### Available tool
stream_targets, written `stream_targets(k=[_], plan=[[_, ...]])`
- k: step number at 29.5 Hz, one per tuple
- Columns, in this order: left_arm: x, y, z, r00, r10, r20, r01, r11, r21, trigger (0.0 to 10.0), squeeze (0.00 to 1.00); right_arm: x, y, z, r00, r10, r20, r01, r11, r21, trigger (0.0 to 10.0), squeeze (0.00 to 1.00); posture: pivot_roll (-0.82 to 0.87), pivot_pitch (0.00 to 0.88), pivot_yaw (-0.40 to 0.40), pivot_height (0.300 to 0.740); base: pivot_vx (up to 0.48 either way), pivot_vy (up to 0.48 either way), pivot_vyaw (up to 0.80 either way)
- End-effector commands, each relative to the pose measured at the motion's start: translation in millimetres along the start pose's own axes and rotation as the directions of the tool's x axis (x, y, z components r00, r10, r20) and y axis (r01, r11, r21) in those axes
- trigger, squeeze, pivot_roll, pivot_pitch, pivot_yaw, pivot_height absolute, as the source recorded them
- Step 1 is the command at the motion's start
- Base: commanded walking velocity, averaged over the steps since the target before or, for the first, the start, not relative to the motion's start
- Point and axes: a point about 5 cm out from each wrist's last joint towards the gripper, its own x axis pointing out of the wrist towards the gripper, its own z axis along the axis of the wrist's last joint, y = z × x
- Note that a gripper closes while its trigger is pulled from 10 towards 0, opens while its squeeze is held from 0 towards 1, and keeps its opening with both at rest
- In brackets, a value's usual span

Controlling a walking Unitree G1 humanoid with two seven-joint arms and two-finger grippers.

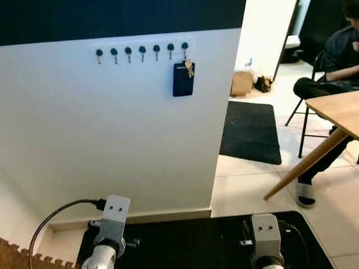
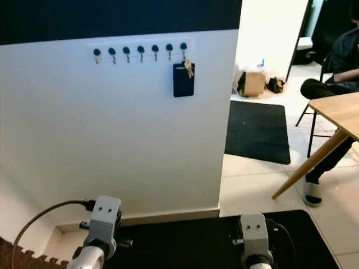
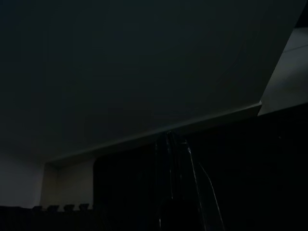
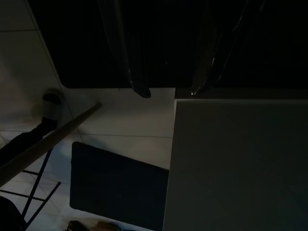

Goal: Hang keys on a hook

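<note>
On the wall ahead: row of seven dark hooks (image 1: 142, 51) along a white rail, high on the white wall (image 1: 84, 134).
Keys: bunch of keys (image 1: 189, 67) hanging from the rightmost hook (image 1: 184, 46), resting against a dark blue card pouch (image 1: 183, 79) that hangs with them.
Task state: looks already done, judging by keys on the hook and nothing carried.
Left gripper: low by the skirting in the left wrist view, left gripper (image 3: 173, 159) very dark; fingers seem close together with nothing between, but too dim to be sure, so cannot tell.
Right gripper: right gripper (image 4: 169, 90) pointing down over the black mat (image 1: 190, 241); fingertips (image 4: 143, 91) clearly spread apart, holding nothing.
Arms: both silver wrists low at the frame bottom, well apart from the hooks; left arm with a black cable (image 1: 53, 216) looping beside it.
Surroundings: wooden table (image 1: 336, 112) to the right, seated person (image 1: 331, 61) on a chair beyond it, dark rug (image 1: 251, 131) on the tiles, cardboard box (image 1: 242, 83) farther back.
Risk, keys: a raised arm brushing the pouch could knock the bunch off the hook, since it hangs loosely at the row's end near the wall corner.
Risk, turning: table leg and person close on the right; swinging that way could cause a bump.
Risk, cable: loop could snag on the left arm.
</note>
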Motion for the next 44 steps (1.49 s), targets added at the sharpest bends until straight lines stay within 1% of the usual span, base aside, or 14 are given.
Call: stream_targets(k=[1,8,13,44], plan=[[-2.0,2.0,-5.2,1.000,0.009,-0.021,-0.009,1.000,0.011,10.0,0.00,-2.4,1.7,-5.0,1.000,0.003,-0.018,-0.002,1.000,0.016,10.0,0.00,0.01,0.149,0.079,0.740,0.000,0.000,0.00],[-1.9,1.7,-5.1,1.000,0.007,-0.022,-0.007,1.000,0.013,10.0,0.00,-2.5,1.2,-5.5,1.000,0.000,-0.021,0.000,1.000,0.026,10.0,0.00,0.01,0.150,0.082,0.740,0.000,0.000,0.00],[-1.8,1.8,-5.1,1.000,0.007,-0.022,-0.007,1.000,0.014,10.0,0.00,-2.7,1.3,-5.7,1.000,-0.001,-0.022,0.001,1.000,0.031,10.0,0.00,0.01,0.150,0.082,0.740,0.000,0.000,-0.49],[-1.2,2.2,-6.1,1.000,0.007,-0.023,-0.007,1.000,0.016,10.0,0.00,-2.0,1.7,-4.8,1.000,0.004,-0.021,-0.003,0.999,0.041,10.0,0.00,0.01,0.147,0.081,0.740,0.000,0.000,-0.79]])
